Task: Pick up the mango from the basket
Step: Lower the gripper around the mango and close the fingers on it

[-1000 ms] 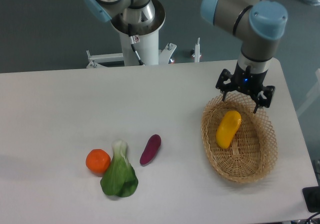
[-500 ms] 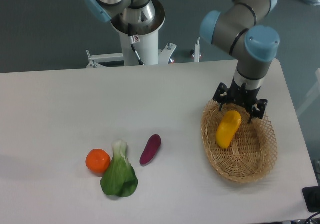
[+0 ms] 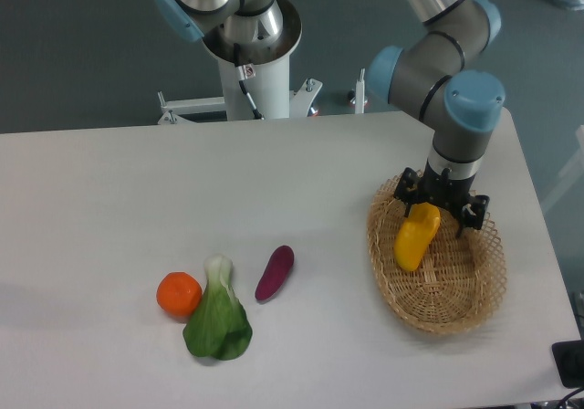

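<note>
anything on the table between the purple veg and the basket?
No. In the fixed camera view, the stretch of white table between the purple vegetable and the basket is bare.

table (image 3: 137,190): white | on it: basket (image 3: 474,299), orange (image 3: 178,294), bok choy (image 3: 218,316), purple vegetable (image 3: 275,272)

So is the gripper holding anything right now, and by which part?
Nothing is held yet. The gripper sits open over the upper end of the mango, which lies in the basket, its jaws either side of that end.
</note>
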